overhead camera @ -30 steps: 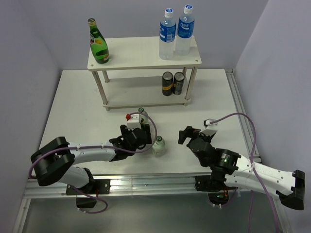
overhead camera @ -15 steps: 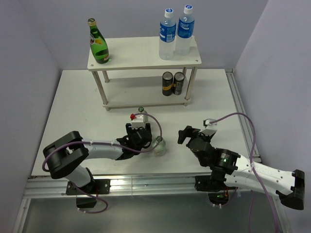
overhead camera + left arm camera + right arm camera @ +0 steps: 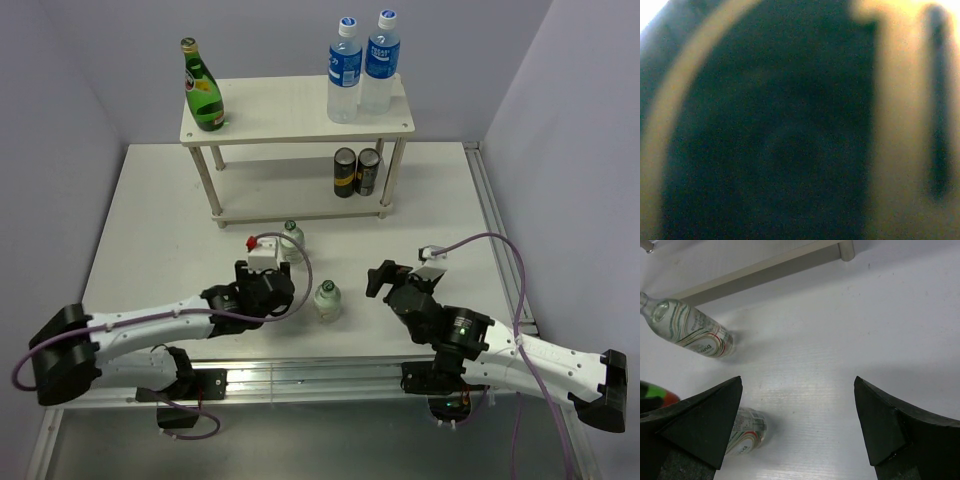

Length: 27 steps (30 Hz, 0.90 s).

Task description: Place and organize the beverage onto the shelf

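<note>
The shelf (image 3: 290, 115) carries one green bottle (image 3: 205, 95) at its top left and two blue-labelled bottles (image 3: 344, 75) at its top right. Two small clear bottles stand on the table, one (image 3: 292, 240) near the shelf and one (image 3: 327, 300) nearer me; the right wrist view shows them too (image 3: 690, 335) (image 3: 745, 435). My left gripper (image 3: 272, 296) is low, left of the nearer small bottle. Dark green glass with a yellow band (image 3: 770, 140) fills its camera and hides the fingers. A green and red bit (image 3: 655, 392) shows in the right wrist view. My right gripper (image 3: 797, 425) is open and holds nothing.
Two dark cans (image 3: 356, 172) stand on the shelf's lower tier at the right. The shelf's front leg and lower board (image 3: 790, 260) cross the top of the right wrist view. Grey walls close in the table on the left, back and right.
My left gripper went from open to partly shut, then drew back left, away from the nearer small bottle. The far small bottle now shows in full. The right arm has not moved.
</note>
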Each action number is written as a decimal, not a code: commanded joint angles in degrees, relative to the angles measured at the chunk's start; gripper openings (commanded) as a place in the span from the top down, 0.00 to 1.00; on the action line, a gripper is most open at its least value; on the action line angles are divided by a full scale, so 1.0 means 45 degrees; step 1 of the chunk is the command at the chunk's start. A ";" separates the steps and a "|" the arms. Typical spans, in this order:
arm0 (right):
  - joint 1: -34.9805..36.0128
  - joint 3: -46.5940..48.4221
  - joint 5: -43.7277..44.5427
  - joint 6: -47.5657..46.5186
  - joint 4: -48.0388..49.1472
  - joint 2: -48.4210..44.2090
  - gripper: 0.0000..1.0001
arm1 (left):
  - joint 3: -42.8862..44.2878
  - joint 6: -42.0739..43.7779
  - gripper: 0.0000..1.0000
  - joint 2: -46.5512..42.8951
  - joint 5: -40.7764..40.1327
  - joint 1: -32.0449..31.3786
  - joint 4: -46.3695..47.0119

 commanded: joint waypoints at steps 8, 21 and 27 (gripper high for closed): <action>0.0057 -0.0110 0.0467 0.0038 0.0503 -0.0065 0.00 | 0.7480 0.3015 1.00 -0.1723 -0.2438 0.0006 -0.3633; 0.0057 -0.0324 0.0428 -0.0040 0.0737 -0.0065 0.00 | 1.4948 0.7262 1.00 0.2395 0.0018 0.3696 -0.1719; 0.0057 -0.0344 0.0409 -0.0099 0.0854 0.0072 0.00 | 1.7918 0.7730 1.00 0.4407 0.0683 0.4849 -0.2225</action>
